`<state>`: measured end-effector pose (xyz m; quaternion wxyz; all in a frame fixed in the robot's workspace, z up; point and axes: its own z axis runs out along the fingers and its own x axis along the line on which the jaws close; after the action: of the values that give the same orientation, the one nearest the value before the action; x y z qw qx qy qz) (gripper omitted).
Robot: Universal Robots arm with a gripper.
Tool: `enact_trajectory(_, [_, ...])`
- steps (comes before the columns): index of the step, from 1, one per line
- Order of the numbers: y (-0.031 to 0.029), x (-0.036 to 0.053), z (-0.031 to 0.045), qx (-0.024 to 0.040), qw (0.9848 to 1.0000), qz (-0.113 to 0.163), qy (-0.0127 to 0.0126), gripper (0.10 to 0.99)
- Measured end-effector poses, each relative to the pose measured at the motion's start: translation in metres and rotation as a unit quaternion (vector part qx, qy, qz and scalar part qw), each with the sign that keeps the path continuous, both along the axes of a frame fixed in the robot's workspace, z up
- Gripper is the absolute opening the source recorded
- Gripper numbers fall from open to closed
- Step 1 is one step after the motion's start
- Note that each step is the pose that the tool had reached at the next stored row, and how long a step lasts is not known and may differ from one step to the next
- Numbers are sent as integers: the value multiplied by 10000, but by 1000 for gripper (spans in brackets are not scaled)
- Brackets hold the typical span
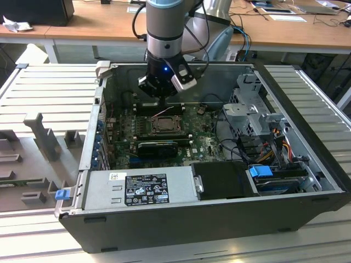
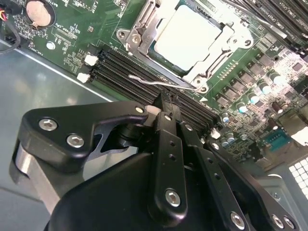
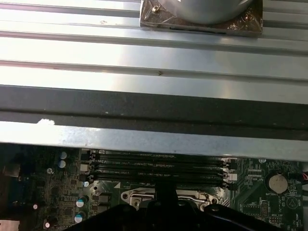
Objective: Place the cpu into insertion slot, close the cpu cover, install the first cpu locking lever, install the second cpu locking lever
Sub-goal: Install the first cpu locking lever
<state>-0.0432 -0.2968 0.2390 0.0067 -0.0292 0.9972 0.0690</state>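
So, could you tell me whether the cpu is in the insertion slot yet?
In. In the second wrist view the cpu lies flat inside the insertion slot, framed by the cpu cover.

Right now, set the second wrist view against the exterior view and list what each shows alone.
Second wrist view alone: the cpu seated under the closed cpu cover, a thin wire lever beside it. Exterior view alone: the whole computer case, the power supply, the drive cage. Shared: the gripper, the green motherboard, the socket area.

Matt silvery metal cpu (image 2: 189, 39), shiny steel cpu cover (image 2: 144, 29), matt black end effector (image 2: 166, 108).
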Motion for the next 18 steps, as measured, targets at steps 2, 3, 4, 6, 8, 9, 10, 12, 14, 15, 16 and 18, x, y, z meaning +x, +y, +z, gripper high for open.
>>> enact_trajectory(2, [0,6,-7,0,10000,62,0,106])
enact_trajectory(3, [1,11,-10,0,10000,75,0,106])
enact_trajectory(4, [2,22,-14,0,10000,79,0,106])
enact_trajectory(6, [7,39,-25,0,10000,78,0,106])
enact_trajectory(8, [20,55,-55,1,10000,78,0,106])
enact_trajectory(9, [24,57,-73,0,10000,79,0,106])
enact_trajectory(10, [28,59,-86,0,10000,80,0,106])
enact_trajectory(12, [39,66,-109,-1,10000,81,0,106])
enact_trajectory(14, [47,87,-129,0,10000,80,0,106])
enact_trajectory(15, [47,100,-140,0,10000,81,0,106])
enact_trajectory(16, [47,111,-150,0,10000,81,0,106])
enact_trajectory(18, [48,133,-170,0,10000,81,0,106])
